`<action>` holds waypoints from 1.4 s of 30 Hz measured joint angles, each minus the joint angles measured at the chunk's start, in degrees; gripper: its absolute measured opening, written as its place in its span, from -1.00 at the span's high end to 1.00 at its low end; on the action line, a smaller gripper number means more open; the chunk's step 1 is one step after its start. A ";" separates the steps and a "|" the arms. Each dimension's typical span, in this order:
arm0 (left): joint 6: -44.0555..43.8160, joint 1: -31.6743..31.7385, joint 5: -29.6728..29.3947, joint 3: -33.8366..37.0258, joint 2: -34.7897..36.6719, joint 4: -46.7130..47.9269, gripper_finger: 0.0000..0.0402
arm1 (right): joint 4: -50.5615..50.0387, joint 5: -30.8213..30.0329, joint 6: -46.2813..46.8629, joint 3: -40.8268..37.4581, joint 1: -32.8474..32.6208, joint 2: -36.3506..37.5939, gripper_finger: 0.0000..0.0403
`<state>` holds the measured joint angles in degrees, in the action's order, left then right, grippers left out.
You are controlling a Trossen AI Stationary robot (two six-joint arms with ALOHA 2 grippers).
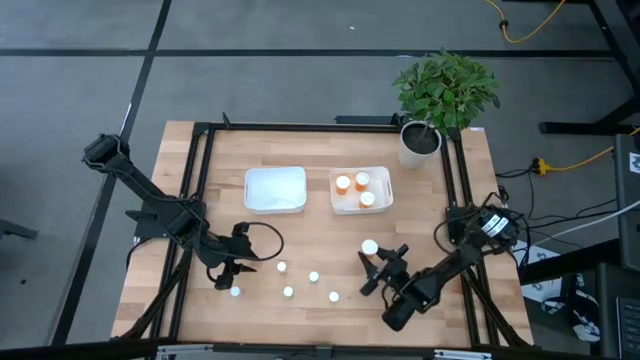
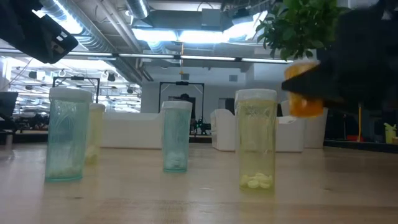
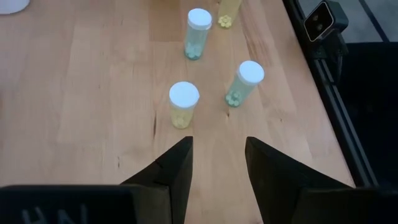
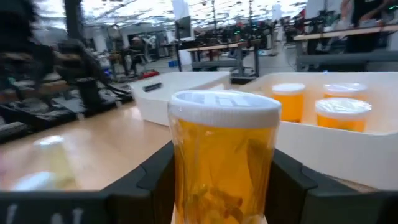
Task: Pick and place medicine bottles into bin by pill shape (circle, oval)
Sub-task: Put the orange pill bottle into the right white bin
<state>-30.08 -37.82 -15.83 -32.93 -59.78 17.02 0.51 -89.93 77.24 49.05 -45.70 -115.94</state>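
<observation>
The right gripper [image 1: 372, 268] grasps an orange medicine bottle [image 4: 222, 163] near the bin [image 1: 380, 200] holding three orange bottles [image 1: 356, 189]. The left gripper [image 3: 217, 163], jaws parted and empty, hovers over the small tinted bottles [image 3: 184, 104].

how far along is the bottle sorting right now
Done: three orange bottles sit in the right bin; the left bin looks empty. In hand: the right gripper is shut on a fourth orange bottle, near that bin. Left: five small tinted bottles stand on the table. The left gripper is open over one of them, holding nothing.
</observation>
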 joint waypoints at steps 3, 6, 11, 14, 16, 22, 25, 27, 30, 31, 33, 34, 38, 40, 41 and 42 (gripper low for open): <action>0.58 0.00 0.00 0.00 0.01 0.02 0.30 | 4.01 -0.07 -3.62 -0.44 0.85 -1.53 0.11; 0.65 0.00 0.01 0.02 0.00 0.06 0.30 | 4.31 1.78 -4.01 0.01 1.68 -3.60 0.11; 0.65 0.04 -0.01 0.02 -0.01 0.00 0.30 | 4.40 1.80 -2.96 1.75 2.64 -7.55 0.11; 0.63 0.04 -0.01 0.00 -0.01 -0.01 0.30 | 4.61 -0.02 -2.91 2.68 3.33 -8.82 0.11; 0.64 0.04 0.01 0.02 0.00 0.08 0.30 | 4.47 0.80 -2.85 2.77 4.13 -9.52 0.11; 0.67 0.04 0.01 0.01 0.01 0.07 0.30 | 4.55 5.99 -2.76 2.79 6.21 -9.66 0.11; 0.66 0.04 0.01 0.02 0.01 0.07 0.30 | 4.48 5.99 -2.78 2.79 7.15 -9.66 0.07; 0.68 0.04 0.00 0.01 0.01 0.09 0.30 | 4.48 5.99 -2.80 2.79 7.59 -9.66 0.02; 0.68 0.04 0.01 0.01 0.01 0.09 0.30 | 4.55 6.03 -2.83 2.79 8.08 -9.66 -0.06; 0.68 0.04 0.01 0.02 -0.01 0.09 0.30 | 4.55 6.03 -2.85 2.79 8.17 -9.66 -0.08; 0.69 0.04 0.00 0.01 0.00 0.09 0.30 | 4.53 6.01 -2.93 2.79 8.34 -9.66 -0.12; 0.70 0.04 -0.01 0.01 0.01 0.09 0.30 | 4.53 6.01 -2.95 2.79 8.44 -9.66 -0.13; 0.70 0.04 0.01 0.02 0.01 0.09 0.30 | 4.46 7.06 -2.96 2.79 8.49 -9.66 -0.14; 0.70 0.04 -0.01 0.00 0.01 0.09 0.30 | 4.46 7.61 -2.96 2.79 8.47 -9.66 -0.15; 0.70 0.04 0.01 0.00 -0.01 0.09 0.30 | 4.46 7.61 -2.96 2.79 8.47 -9.66 -0.15; 0.70 0.04 0.00 0.01 0.00 0.09 0.30 | 4.46 7.59 -2.96 2.79 8.47 -9.66 -0.15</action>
<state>-29.39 -37.78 -15.82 -32.92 -59.78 17.10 4.97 -82.35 74.28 51.83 -37.23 -125.60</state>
